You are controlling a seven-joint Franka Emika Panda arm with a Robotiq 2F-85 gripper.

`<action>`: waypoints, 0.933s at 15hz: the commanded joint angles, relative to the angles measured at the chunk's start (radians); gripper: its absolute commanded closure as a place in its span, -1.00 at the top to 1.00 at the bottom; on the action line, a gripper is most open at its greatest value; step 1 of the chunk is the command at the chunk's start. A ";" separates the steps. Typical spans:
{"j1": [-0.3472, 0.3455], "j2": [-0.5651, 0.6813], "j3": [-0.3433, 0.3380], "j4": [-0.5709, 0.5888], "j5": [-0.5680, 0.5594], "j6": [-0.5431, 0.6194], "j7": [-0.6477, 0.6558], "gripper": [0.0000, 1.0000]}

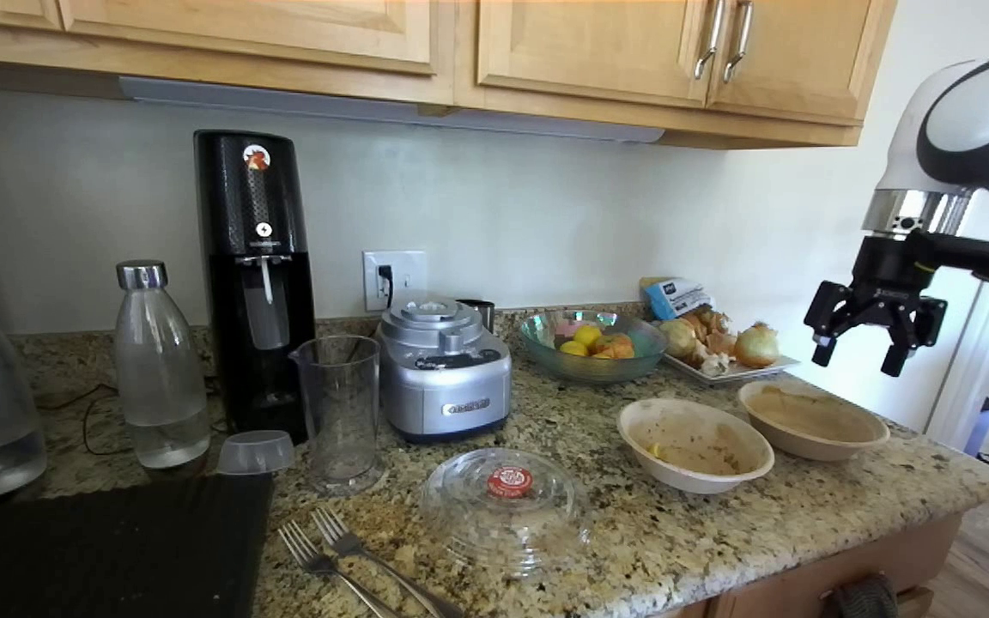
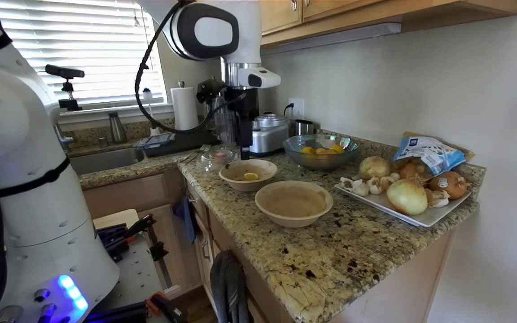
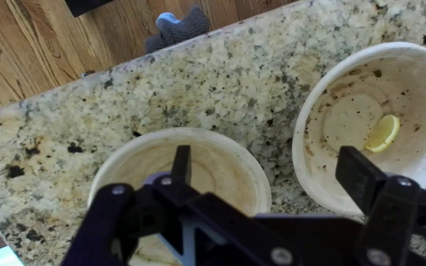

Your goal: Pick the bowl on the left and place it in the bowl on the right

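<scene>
Two beige bowls stand apart, side by side on the granite counter. The bowl with a lemon wedge and food specks is the left one in both exterior views; in the wrist view it is at the right. The bare, stained bowl is nearer the counter's end; in the wrist view it is at the left. My gripper is open, pointing down above the bowls. In the wrist view its fingers overlap both bowls, with nothing held between them.
A see-through plastic lid and two forks lie beyond the lemon bowl. A glass fruit bowl and a white tray of onions and garlic stand near the wall. A food processor stands farther along. Cabinets hang overhead.
</scene>
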 commanded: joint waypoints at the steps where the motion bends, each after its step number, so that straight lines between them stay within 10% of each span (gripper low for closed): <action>1: 0.040 0.022 0.048 -0.079 0.076 0.192 0.147 1.00; 14: 0.074 0.130 0.082 -0.076 0.097 0.316 0.183 1.00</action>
